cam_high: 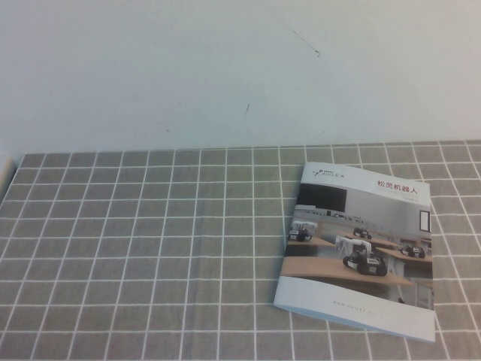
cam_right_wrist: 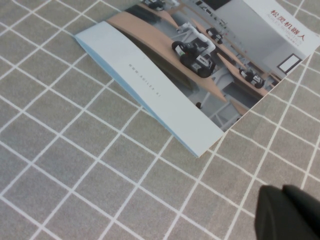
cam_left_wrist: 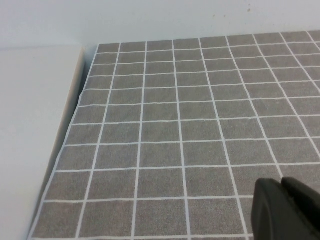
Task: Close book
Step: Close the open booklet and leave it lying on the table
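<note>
Right gripper [cam_right_wrist: 286,207] first: only its dark tip shows in its own wrist view, hanging over the counter [cam_right_wrist: 75,165], which is covered in grey check with white grid lines. From this angle I cannot tell whether it is open or closed. Nothing shows in its grasp, and there is only bare check around the tip.

Just ahead of that gripper, near but apart, lies the book [cam_right_wrist: 200,65]. One corner points back toward the gripper, with open counter between the two. The book is shut and lying flat, front cover up, with a thin bluish line of page edges along the side that faces the gripper. Nearest the gripper the cover has a pale band with a small web address. Beyond that is a photo of small robot arms on wooden desks, and red characters sit at the far corner.

In the high view the book [cam_high: 359,252] sits on the right half of the counter [cam_high: 150,248], the right gripper's side. It is turned slightly off the grid lines, and its far edge is close to the back border below the white wall [cam_high: 225,68].

Now the left gripper [cam_left_wrist: 284,205]: again just a dark tip, over the counter [cam_left_wrist: 175,125] and well apart from the book. I cannot tell whether this one is open or closed either, and nothing shows in its grasp. Out past it the check runs to its side edge, where a plain white surface [cam_left_wrist: 35,140] lies alongside. The wall [cam_left_wrist: 150,20] rises at the back.
</note>
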`<state>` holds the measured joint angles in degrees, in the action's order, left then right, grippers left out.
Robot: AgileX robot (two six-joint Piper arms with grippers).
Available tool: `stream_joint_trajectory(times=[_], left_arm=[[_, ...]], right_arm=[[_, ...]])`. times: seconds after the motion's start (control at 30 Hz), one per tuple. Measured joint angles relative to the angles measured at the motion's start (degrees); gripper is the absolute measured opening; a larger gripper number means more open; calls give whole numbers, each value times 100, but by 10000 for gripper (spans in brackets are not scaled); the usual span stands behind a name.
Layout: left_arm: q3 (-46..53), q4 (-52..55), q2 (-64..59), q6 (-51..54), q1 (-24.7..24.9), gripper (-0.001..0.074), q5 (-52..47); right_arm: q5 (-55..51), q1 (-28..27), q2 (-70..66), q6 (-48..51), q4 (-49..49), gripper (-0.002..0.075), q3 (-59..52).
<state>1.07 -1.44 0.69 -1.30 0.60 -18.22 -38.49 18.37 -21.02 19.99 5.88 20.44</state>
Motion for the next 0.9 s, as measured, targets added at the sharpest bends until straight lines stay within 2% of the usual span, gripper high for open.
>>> stream_joint_trajectory(times=[0.17,0.9], left_arm=[[0,0,0,-292,0,-4,0],[0,0,0,-437,0,-4,0]], right_arm=[[0,0,0,0,0,-3,0],[0,0,0,0,0,-3,0]])
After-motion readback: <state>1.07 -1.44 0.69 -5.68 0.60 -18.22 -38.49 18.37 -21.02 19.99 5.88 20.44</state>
